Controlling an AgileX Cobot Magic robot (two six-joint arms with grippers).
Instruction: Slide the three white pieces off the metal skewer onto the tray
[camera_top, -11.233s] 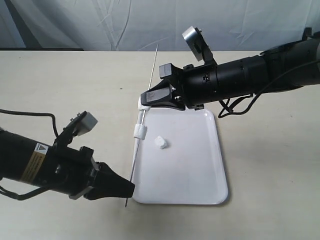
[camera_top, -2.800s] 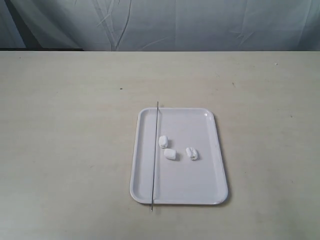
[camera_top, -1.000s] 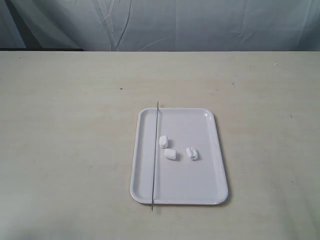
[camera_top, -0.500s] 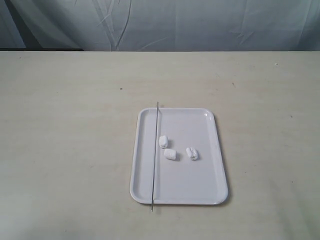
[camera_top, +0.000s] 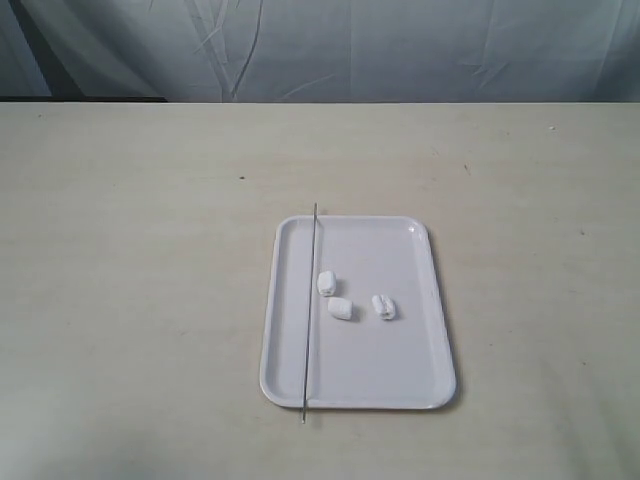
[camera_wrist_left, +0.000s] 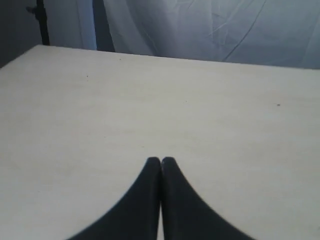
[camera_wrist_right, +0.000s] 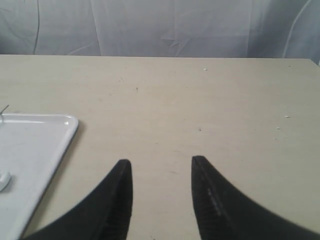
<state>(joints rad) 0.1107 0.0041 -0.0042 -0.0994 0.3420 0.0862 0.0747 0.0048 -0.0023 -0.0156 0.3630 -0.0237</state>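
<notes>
Three white pieces (camera_top: 340, 309) lie loose mid-tray (camera_top: 400, 370), just right of the bare metal skewer (camera_top: 309, 310) spanning its left side | left gripper (camera_wrist_left: 161, 160) closed, empty, above worktop (camera_top: 150, 250) | right gripper (camera_wrist_right: 161, 161) parted, empty

Surface materials and finishes

The tray (camera_top: 390, 370) is showing smooth, glossy white plastic; the skewer (camera_top: 309, 310) is reading as thin grey metal; the pieces (camera_top: 340, 309) are looking soft, matt white; the table (camera_top: 150, 280) is presenting a pale, matt, faintly speckled top; the backdrop (camera_top: 400, 50) is hanging as creased cloth; the left gripper (camera_wrist_left: 161, 161) and right gripper (camera_wrist_right: 161, 167) are appearing matt black.
</notes>
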